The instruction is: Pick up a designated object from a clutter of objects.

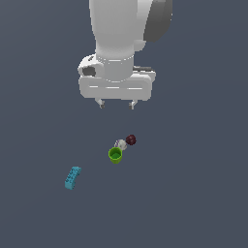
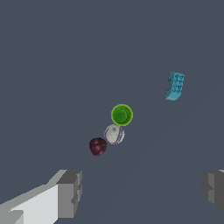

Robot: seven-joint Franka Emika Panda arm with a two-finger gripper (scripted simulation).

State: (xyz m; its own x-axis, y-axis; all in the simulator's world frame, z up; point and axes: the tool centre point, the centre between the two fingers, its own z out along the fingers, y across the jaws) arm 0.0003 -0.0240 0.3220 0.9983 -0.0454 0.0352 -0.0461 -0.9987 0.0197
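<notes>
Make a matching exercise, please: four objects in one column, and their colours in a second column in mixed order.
Objects:
1. brick
2. cup
3. ball
4. small round object between the cup and the ball

Colours:
A. dark maroon
B. whitish-grey
C. teal-blue
D. lime-green

Pairs: 1-C, 2-D, 3-A, 4-B
</notes>
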